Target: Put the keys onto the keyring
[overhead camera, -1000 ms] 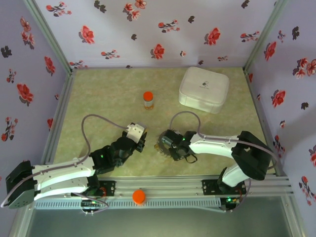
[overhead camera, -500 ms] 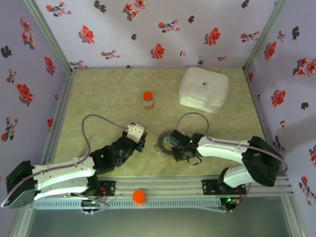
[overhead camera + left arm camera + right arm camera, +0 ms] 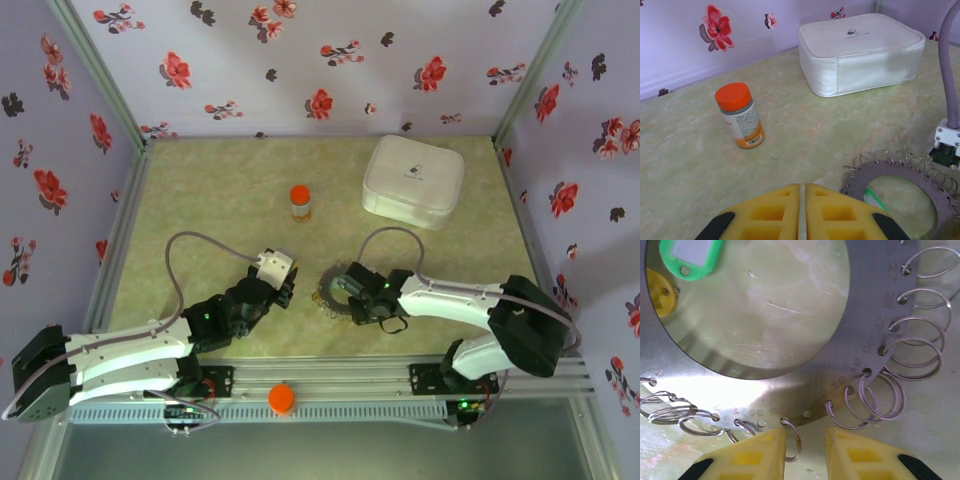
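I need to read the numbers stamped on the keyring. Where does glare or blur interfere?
Right wrist: glare whitens the keyring at lower left, fading numbers there; its right side reads clearly. Left wrist: evenly lit, numbers too small. Top external: too coarse.

Flat grey metal keyring (image 3: 867,305) lies flat on the green marbled desk (image 3: 700,165). It has a wide round hole, numbered punch holes and thin wire loops (image 3: 920,350) fringing the outer edge. Two keys sit inside the hole near its rim, on no loop: green plastic head with pale window (image 3: 690,257), and yellow-orange plastic head (image 3: 660,292) just beside it.
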